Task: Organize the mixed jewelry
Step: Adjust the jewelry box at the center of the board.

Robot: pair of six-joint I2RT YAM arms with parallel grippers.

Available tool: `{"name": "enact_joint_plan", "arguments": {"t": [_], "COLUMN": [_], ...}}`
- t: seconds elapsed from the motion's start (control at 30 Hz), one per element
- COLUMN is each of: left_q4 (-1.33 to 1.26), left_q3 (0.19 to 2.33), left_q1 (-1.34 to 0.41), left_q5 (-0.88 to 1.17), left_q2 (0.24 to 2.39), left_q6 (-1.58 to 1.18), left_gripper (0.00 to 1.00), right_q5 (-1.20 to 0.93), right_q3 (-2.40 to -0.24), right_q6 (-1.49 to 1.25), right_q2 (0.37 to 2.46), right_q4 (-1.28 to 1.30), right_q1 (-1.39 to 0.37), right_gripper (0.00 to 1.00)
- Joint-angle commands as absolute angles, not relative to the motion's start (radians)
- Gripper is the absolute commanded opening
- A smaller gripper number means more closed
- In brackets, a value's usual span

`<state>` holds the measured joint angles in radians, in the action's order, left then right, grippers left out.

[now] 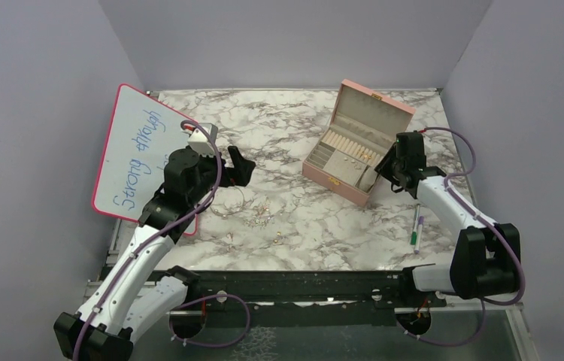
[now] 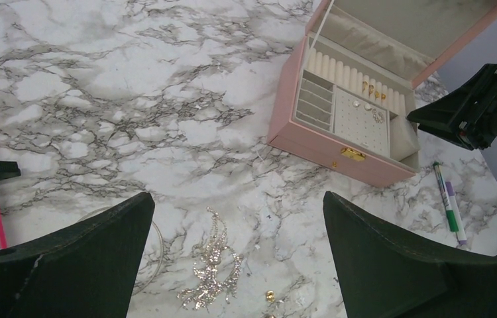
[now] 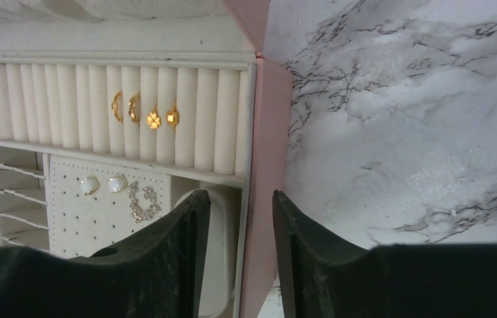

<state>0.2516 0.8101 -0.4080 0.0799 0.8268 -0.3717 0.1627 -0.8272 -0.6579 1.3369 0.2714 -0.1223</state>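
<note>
Loose mixed jewelry (image 1: 258, 214) lies on the marble table left of the open pink box (image 1: 339, 184). The left wrist view shows a sparkly chain piece (image 2: 213, 265), a small gold piece (image 2: 270, 296) and a thin silver hoop (image 2: 158, 245). My left gripper (image 2: 238, 196) hangs open above them, touching nothing. Inside the box, gold rings (image 3: 143, 112) sit in the ring rolls, with pearl studs (image 3: 103, 184) and sparkly earrings (image 3: 141, 202) on the pad. My right gripper (image 3: 240, 193) straddles the box's right wall (image 3: 269, 119), its jaws narrowed with one finger inside and one outside.
A green-and-white marker pen (image 1: 415, 229) lies on the table right of the box, beside my right arm. A pink-framed whiteboard (image 1: 136, 150) leans at the left edge. The box lid stands raised toward the back wall.
</note>
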Motion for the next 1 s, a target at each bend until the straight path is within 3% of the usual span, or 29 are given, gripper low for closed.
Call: {"name": "enact_joint_plan", "arguments": {"t": [0.0,0.13,0.23,0.43,0.63,0.73,0.97], "left_q4": [0.181,0.174,0.175,0.173,0.172,0.172,0.169], "left_q3": [0.803,0.805,0.803,0.793,0.794,0.798,0.789], "left_q1": [-0.411,-0.411,-0.411,-0.411,-0.411,-0.411,-0.411], "left_q5": [0.113,0.119,0.119,0.113,0.115,0.117,0.117], "left_q2": [0.845,0.856,0.852,0.843,0.85,0.854,0.858], "left_q6": [-0.38,-0.376,-0.374,-0.376,-0.379,-0.38,-0.401], "left_gripper": [0.99,0.99,0.99,0.99,0.99,0.99,0.99], "right_q5": [0.247,0.266,0.294,0.339,0.303,0.271,-0.022], "right_q3": [-0.817,-0.826,-0.844,-0.87,-0.874,-0.867,-0.865], "right_q6": [-0.657,-0.646,-0.648,-0.653,-0.615,-0.593,-0.35], "right_q2": [1.294,1.292,1.314,1.385,1.44,1.454,1.47], "right_q4": [0.233,0.212,0.211,0.217,0.187,0.176,0.075], "right_q1": [-0.115,-0.115,-0.115,-0.115,-0.115,-0.114,-0.114], "right_gripper": [0.48,0.67,0.67,0.43,0.34,0.22,0.02]}}
